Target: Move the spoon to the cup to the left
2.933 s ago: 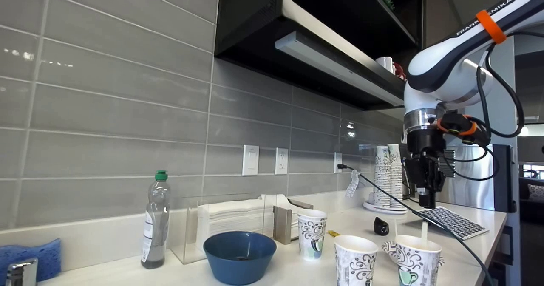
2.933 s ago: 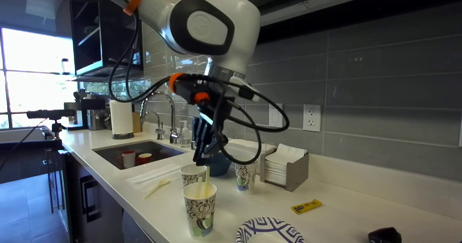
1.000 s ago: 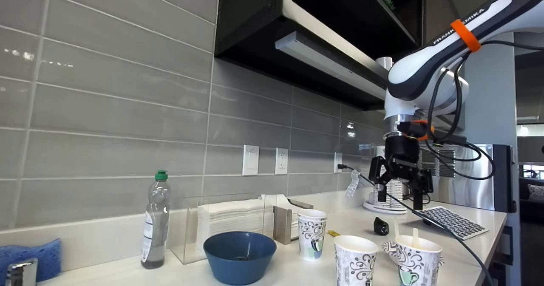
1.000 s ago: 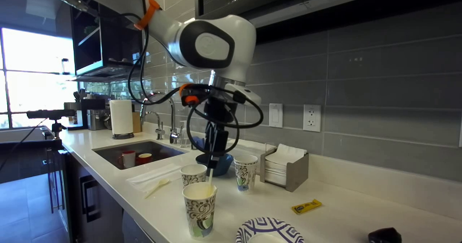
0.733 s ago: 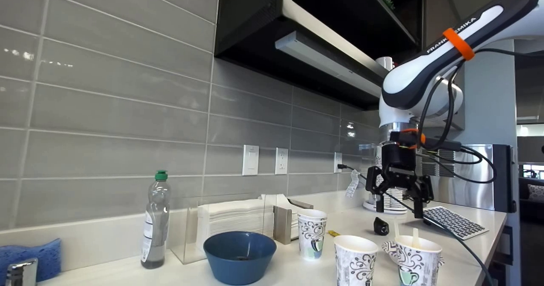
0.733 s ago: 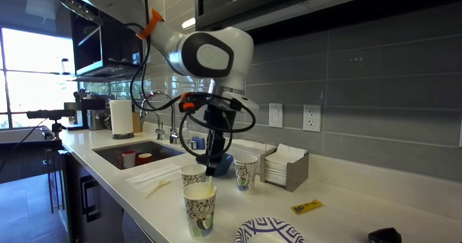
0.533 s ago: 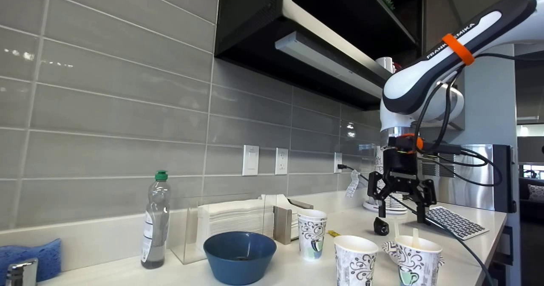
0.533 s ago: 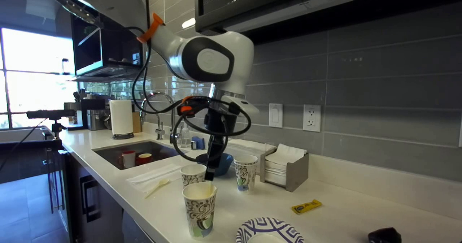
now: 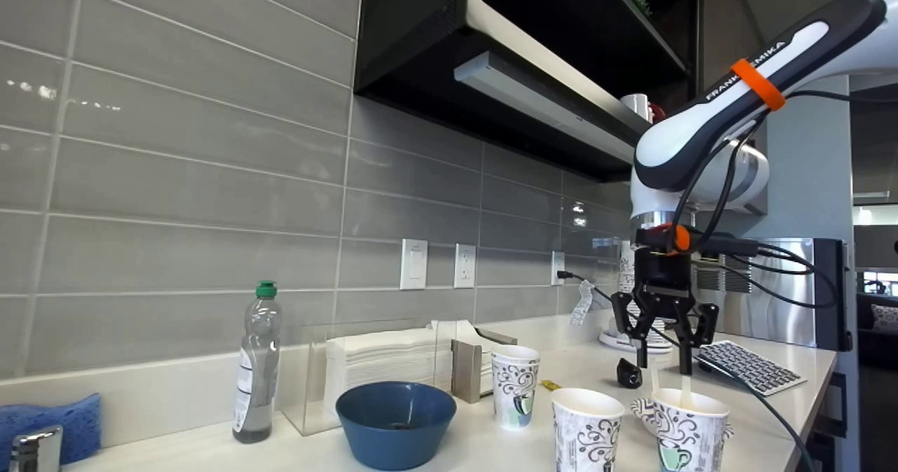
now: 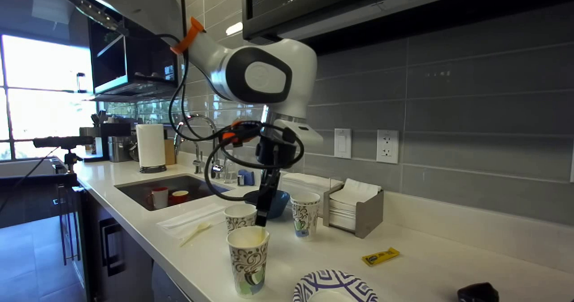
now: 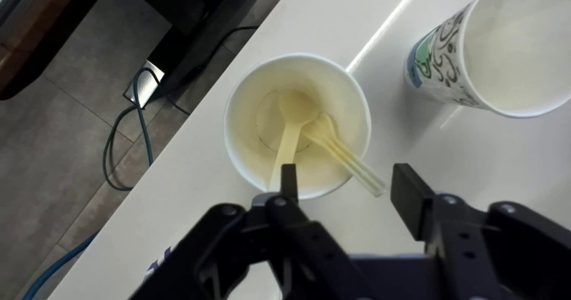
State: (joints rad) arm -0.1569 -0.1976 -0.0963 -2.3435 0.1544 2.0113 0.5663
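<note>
My gripper (image 11: 345,182) is open, fingers down, above a patterned paper cup (image 11: 232,126); in both exterior views the gripper (image 9: 664,361) (image 10: 261,221) is over that cup (image 9: 691,444) (image 10: 249,270). Inside the cup, the pale cream spoon (image 11: 290,135) has its bowl at the bottom; its handle runs partly behind one finger. A fork-like utensil (image 11: 352,159) leans beside it, its handle end showing in the gap between the fingers. Nothing appears gripped. To the left in an exterior view stands another cup (image 9: 588,430); it also shows in the other views (image 10: 240,216) (image 11: 517,46).
A third cup (image 9: 515,388), a blue bowl (image 9: 395,426), a napkin holder (image 10: 370,216) and a soap bottle (image 9: 257,374) stand along the wall. Another pale spoon (image 10: 196,234) lies on the counter. A patterned plate (image 10: 332,277) and yellow packet (image 10: 380,256) are near the cup.
My gripper has come down over the cup and turned so both fingers show. Its fingers are closer together than half a second ago. One utensil handle leans differently than 2.9 seconds ago.
</note>
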